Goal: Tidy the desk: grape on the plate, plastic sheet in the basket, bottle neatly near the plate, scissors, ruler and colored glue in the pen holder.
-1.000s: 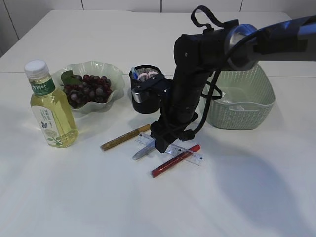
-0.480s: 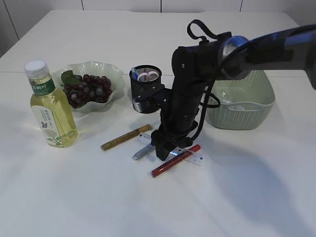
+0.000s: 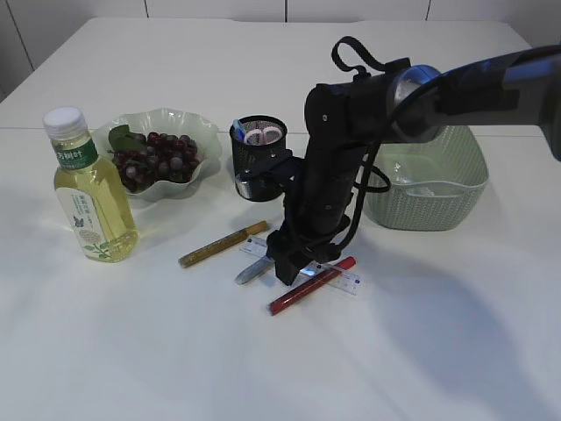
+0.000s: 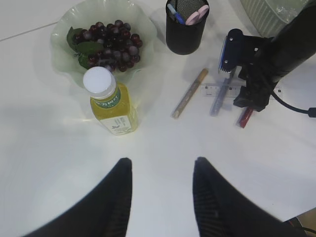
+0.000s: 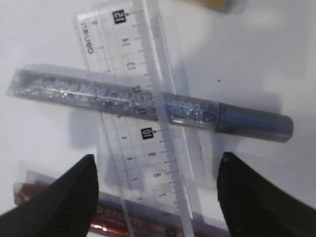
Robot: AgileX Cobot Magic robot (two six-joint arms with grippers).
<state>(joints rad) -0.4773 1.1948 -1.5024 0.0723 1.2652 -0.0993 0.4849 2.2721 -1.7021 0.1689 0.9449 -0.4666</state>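
From the exterior view, the right arm reaches in from the right and bends down over the middle of the table, its right gripper low over a cluster of sticks. There lie a transparent ruler, a silver glitter glue crossing it, a red glue partly under the ruler, and a gold glue apart to the left. The arm hides much of the ruler and the middle of the silver stick. Behind stand a black mesh pen holder with pink-handled scissors in it, a green wavy plate holding grapes, and a green woven basket with a clear plastic sheet inside. A bottle of yellow drink stands left of the plate — its label print is too small to read.

In the left wrist view, the left gripper hangs high above the table with fingers parted, holding nothing; the bottle sits just below the plate.

In the right wrist view, the right gripper's fingers stand spread wide on either side of the ruler, gripping nothing. The ruler shows "10" and "12" marks and lies over the silver glue — the red glue peeks out beneath.
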